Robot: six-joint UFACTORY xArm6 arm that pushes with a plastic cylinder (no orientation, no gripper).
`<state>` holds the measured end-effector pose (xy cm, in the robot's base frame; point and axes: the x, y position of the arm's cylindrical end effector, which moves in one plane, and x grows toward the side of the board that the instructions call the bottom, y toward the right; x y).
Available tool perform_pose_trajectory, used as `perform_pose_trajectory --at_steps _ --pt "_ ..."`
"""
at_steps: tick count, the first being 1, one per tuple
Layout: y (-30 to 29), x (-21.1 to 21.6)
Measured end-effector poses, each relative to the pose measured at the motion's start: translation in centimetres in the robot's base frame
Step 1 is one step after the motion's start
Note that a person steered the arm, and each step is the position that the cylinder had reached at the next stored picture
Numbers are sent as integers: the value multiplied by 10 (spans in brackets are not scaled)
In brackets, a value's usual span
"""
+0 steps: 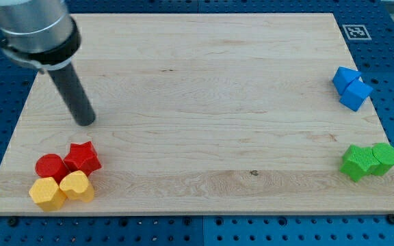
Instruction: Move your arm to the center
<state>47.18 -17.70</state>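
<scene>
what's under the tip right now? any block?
No block. My tip rests on bare wooden board, above the red star and apart from it. The spot directly beneath the rod's end is clear.

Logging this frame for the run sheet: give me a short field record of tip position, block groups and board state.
tip: my tip rests on the board's left part, above the red/yellow cluster, touching no block
centre: unoccupied; tip well to its left
bottom left: red cylinder, red star, yellow hexagon, yellow heart, packed together
right, upper: two blue blocks, touching
right, lower: two green blocks, touching
task status: not yet at centre
</scene>
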Motion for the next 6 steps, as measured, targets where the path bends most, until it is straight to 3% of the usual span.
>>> perform_pose_trajectory --at_steps 4,6 --pt "16 -48" --pt "129 -44"
